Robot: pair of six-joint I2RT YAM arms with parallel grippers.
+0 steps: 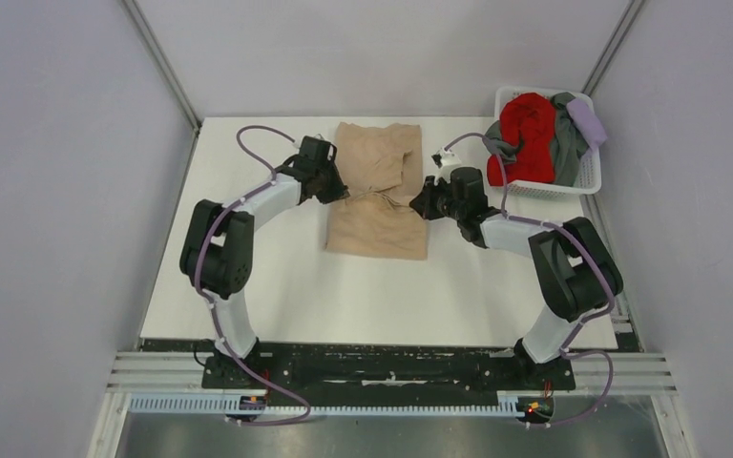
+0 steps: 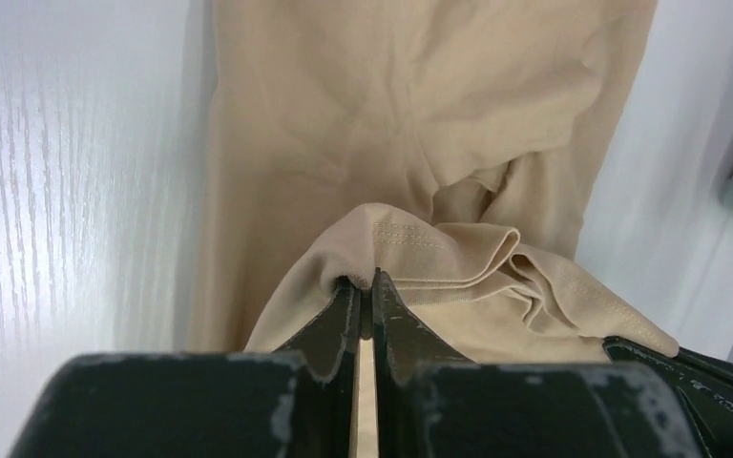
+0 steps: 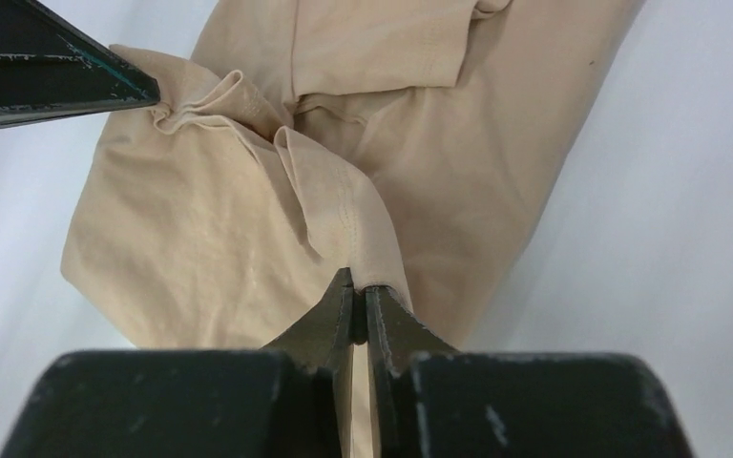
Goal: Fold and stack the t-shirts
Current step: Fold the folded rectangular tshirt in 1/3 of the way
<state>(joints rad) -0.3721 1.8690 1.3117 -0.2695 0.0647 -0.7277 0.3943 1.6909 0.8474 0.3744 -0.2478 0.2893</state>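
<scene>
A tan t-shirt (image 1: 375, 187) lies partly folded on the white table (image 1: 277, 277), long side running away from the arms. My left gripper (image 1: 342, 194) is shut on a bunched hem at the shirt's left edge; the pinch shows in the left wrist view (image 2: 366, 279). My right gripper (image 1: 418, 203) is shut on a fold at the shirt's right edge, as the right wrist view (image 3: 356, 286) shows. Both hold the cloth a little above the rest of the shirt (image 3: 200, 219). Red (image 1: 527, 134), grey (image 1: 565, 143) and pale lavender (image 1: 587, 121) t-shirts lie heaped in the basket.
A white lattice basket (image 1: 587, 172) stands at the table's back right corner, close to my right arm. Grey walls enclose the table on the left, back and right. The arm bases sit on a black rail at the near edge.
</scene>
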